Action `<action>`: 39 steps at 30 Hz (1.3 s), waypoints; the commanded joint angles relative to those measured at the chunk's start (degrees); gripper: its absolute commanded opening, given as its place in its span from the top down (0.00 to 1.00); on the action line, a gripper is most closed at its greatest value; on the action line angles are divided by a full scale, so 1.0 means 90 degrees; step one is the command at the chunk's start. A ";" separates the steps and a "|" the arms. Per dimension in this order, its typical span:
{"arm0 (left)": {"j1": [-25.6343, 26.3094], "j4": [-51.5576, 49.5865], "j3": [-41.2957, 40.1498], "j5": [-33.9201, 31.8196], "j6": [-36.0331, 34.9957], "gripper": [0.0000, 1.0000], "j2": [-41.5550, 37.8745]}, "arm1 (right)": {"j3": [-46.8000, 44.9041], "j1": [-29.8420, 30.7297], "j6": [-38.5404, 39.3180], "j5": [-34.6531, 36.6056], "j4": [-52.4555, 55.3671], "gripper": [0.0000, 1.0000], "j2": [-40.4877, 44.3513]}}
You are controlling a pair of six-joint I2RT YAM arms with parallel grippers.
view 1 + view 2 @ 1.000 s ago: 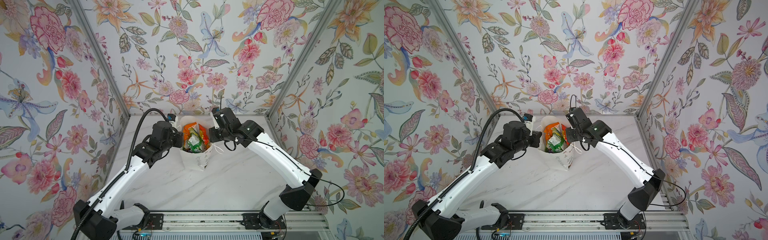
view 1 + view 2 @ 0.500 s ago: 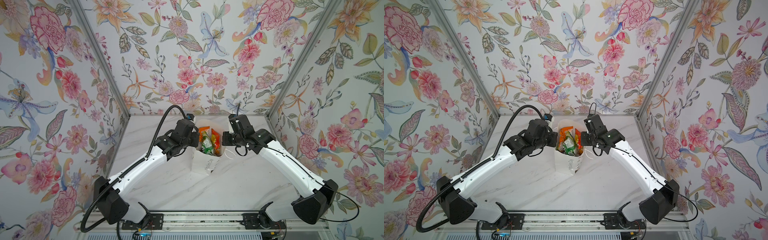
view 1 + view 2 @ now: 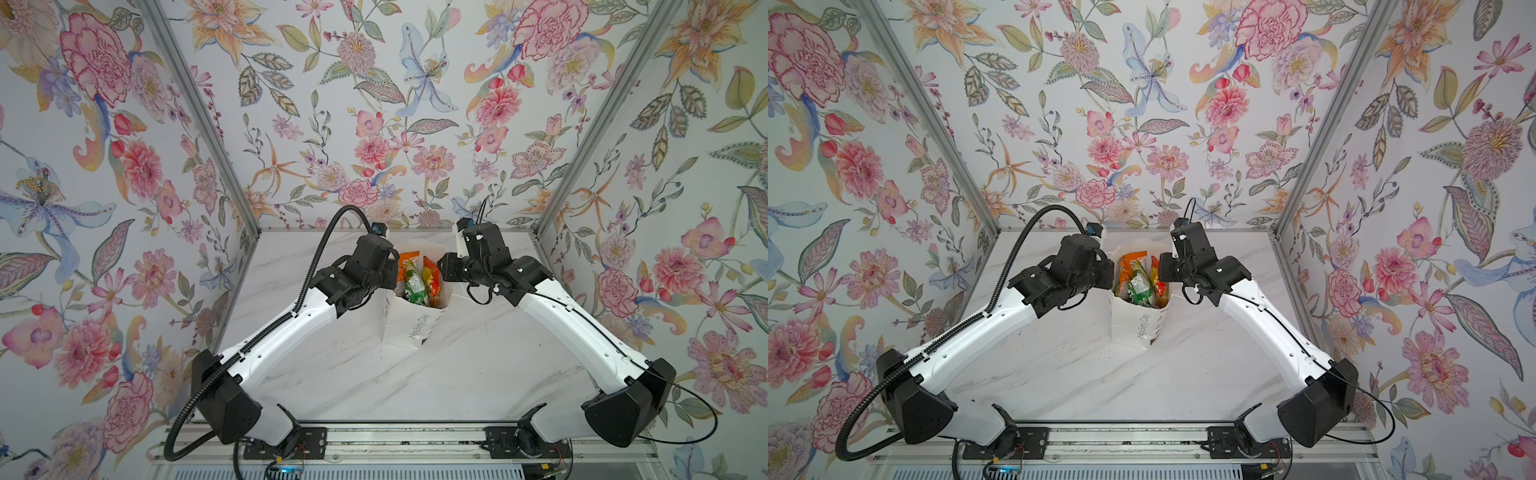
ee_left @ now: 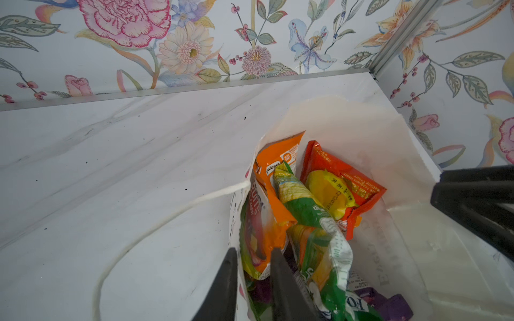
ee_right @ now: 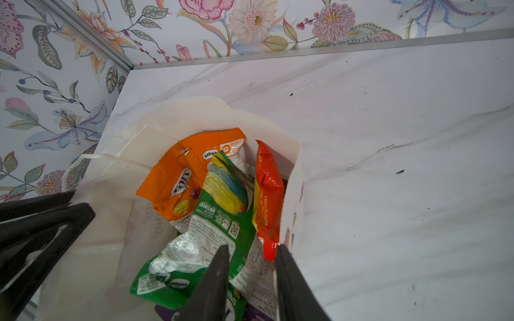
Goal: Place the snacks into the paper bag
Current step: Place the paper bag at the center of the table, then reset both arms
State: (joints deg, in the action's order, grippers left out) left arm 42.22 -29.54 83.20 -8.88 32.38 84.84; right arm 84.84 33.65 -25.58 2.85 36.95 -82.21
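Observation:
The white paper bag (image 3: pixel 409 328) (image 3: pixel 1138 324) stands upright at the back middle of the table. The snacks (image 3: pixel 415 282) (image 3: pixel 1136 282) fill it: an orange FOX'S packet (image 5: pixel 178 180), a green packet (image 5: pixel 222 211), a red-orange packet (image 5: pixel 268 194) and purple packets (image 4: pixel 389 305) low down. My left gripper (image 4: pixel 253 251) straddles one side wall of the bag, one finger inside and one outside, jaws slightly apart. My right gripper (image 5: pixel 252 247) straddles the opposite wall the same way, also parted. In both top views the wrists hide the fingers.
A white cord handle (image 4: pixel 167 219) trails loose over the marble table (image 3: pixel 374 374). The other handle (image 5: pixel 80 161) hangs at the bag's far side. Floral walls close in on three sides near the bag. A metal rail (image 3: pixel 374 440) runs along the front edge.
Both arms moved to the right with the bag, which now stands on the table. Both grippers' jaws, shut on the bag's walls before, have parted.

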 commanded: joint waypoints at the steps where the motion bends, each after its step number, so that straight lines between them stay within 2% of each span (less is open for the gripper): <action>1: -0.0056 0.0247 0.0063 -0.0139 -0.0003 0.71 -0.0316 | 0.0154 -0.0047 0.0058 0.0093 -0.0218 0.63 0.0119; 5: -0.0091 0.0461 0.0005 0.0007 -0.0124 0.58 -0.0464 | 0.0178 -0.0062 0.0079 0.0104 -0.0217 0.52 0.0169; 15: -0.0104 0.0991 -0.0146 0.0124 -0.0611 0.24 -0.0966 | 0.0334 -0.0076 0.0270 -0.0121 -0.0218 0.35 0.0521; 18: -0.0106 0.1156 -0.0335 -0.0492 -0.0882 0.19 -0.1354 | 0.0334 -0.0086 0.0421 0.0019 -0.0211 0.31 0.0851; 21: -0.0112 0.1434 -0.0815 -0.1653 -0.1136 0.13 -0.1908 | 0.0177 -0.0196 0.0620 0.0520 -0.0211 0.26 0.1314; 22: -0.0111 0.1523 -0.1022 -0.2257 -0.1174 0.08 -0.2117 | 0.0089 -0.0295 0.0679 0.0702 -0.0212 0.25 0.1478; 23: -0.0103 0.1545 -0.1240 -0.2956 -0.1097 0.06 -0.2325 | -0.0039 -0.0416 0.0710 0.0873 -0.0210 0.23 0.1656; 26: -0.0116 0.1953 -0.2090 -0.4468 -0.0993 0.04 -0.2986 | -0.0495 -0.0953 0.0734 0.1148 -0.0220 0.14 0.2172; 27: -0.0110 0.2218 -0.2427 -0.4692 -0.1130 0.04 -0.3208 | -0.0658 -0.1152 0.0731 0.1190 -0.0236 0.11 0.2324; 28: -0.0111 0.2826 -0.2951 -0.4696 -0.1484 0.01 -0.3529 | -0.0857 -0.1402 0.0722 0.1267 -0.0252 0.02 0.2481; 29: -0.0112 0.3451 -0.3523 -0.4706 -0.1756 0.01 -0.3889 | -0.1062 -0.1656 0.0708 0.1306 -0.0259 0.01 0.2650; 31: -0.0112 0.4293 -0.4431 -0.4899 -0.1723 0.01 -0.4475 | -0.1445 -0.2163 0.0637 0.1326 -0.0286 0.01 0.2894; 35: -0.0116 0.4309 -0.5295 -0.5379 -0.0929 0.01 -0.4839 | -0.2442 -0.3103 0.0466 0.1217 -0.0490 0.01 0.3272; 39: -0.0121 0.4612 -0.5943 -0.6002 -0.0678 0.01 -0.4656 | -0.3644 -0.3717 0.0356 0.1314 -0.1107 0.01 0.3605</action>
State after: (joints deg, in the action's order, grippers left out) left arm 41.52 7.35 32.53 -55.79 23.59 42.13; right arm 56.82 2.72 -20.86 13.37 30.92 -51.62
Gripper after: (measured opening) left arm 0.991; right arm 0.992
